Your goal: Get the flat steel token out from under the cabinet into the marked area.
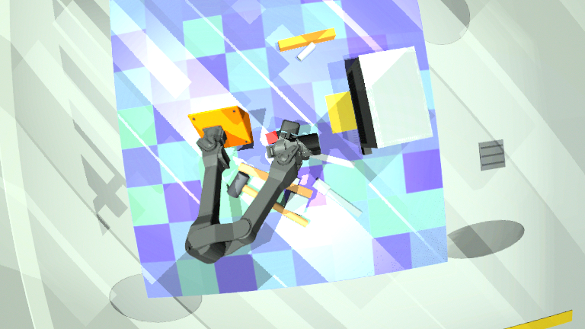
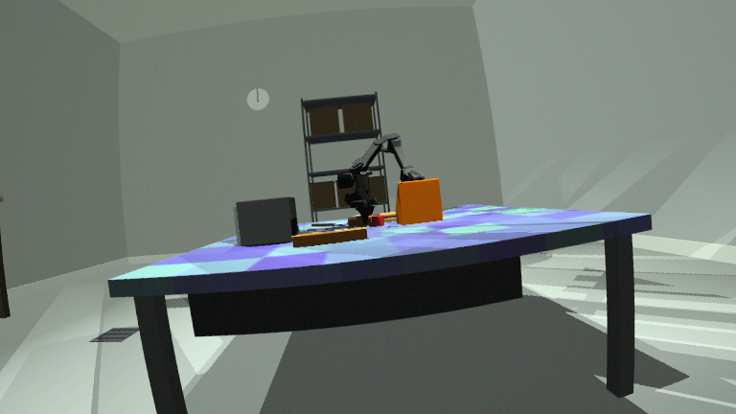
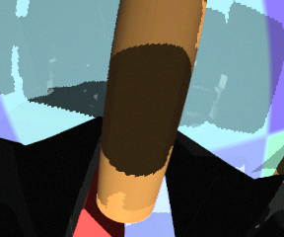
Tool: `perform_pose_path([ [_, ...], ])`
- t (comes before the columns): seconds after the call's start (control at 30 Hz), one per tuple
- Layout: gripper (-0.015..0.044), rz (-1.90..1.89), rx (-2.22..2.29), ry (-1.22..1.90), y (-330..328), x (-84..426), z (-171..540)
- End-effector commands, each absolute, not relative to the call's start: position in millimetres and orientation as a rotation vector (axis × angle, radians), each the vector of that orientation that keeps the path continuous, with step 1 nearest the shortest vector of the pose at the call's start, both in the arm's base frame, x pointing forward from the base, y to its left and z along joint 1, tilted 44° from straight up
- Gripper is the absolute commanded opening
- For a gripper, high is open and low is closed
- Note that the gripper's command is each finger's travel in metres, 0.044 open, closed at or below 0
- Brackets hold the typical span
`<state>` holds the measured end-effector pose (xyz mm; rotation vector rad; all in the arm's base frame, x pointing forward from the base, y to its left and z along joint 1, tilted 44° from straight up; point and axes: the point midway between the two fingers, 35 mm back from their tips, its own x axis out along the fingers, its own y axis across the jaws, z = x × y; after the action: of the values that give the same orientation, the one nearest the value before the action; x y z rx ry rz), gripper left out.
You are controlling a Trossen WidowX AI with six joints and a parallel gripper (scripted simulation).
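Note:
The cabinet (image 1: 397,97) (image 2: 265,221) stands at the right of the table in the top view, its dark slotted front facing left. The marked area is a yellow square (image 1: 338,112) in front of it. I cannot make out the steel token in any view. My gripper (image 3: 135,130) (image 2: 364,218) points down, low over the table, left of the marked area in the top view. It is shut on a round wooden handle (image 3: 144,109) (image 2: 354,221), which runs up out of the wrist view. Its far end is hidden or unclear.
A red cube (image 1: 271,137) (image 2: 377,219) (image 3: 94,226) is close beside the gripper. An orange block (image 1: 224,125) (image 2: 419,201) stands further left. A black-headed mallet (image 1: 238,184), a wooden stick (image 1: 250,170) and a grey tool (image 1: 340,198) lie below. A yellow bar (image 1: 306,39) and white piece (image 1: 306,52) lie above.

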<state>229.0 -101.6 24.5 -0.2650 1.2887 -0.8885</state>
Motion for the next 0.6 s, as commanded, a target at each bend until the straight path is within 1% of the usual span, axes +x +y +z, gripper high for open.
perform_pose_path([
  [0.0, 0.0, -0.906, -0.242, 1.272, -101.3, 229.5, 25.0],
  [0.57, 0.0, -0.959, -0.173, 1.229, -96.3, 232.5, 20.4],
])
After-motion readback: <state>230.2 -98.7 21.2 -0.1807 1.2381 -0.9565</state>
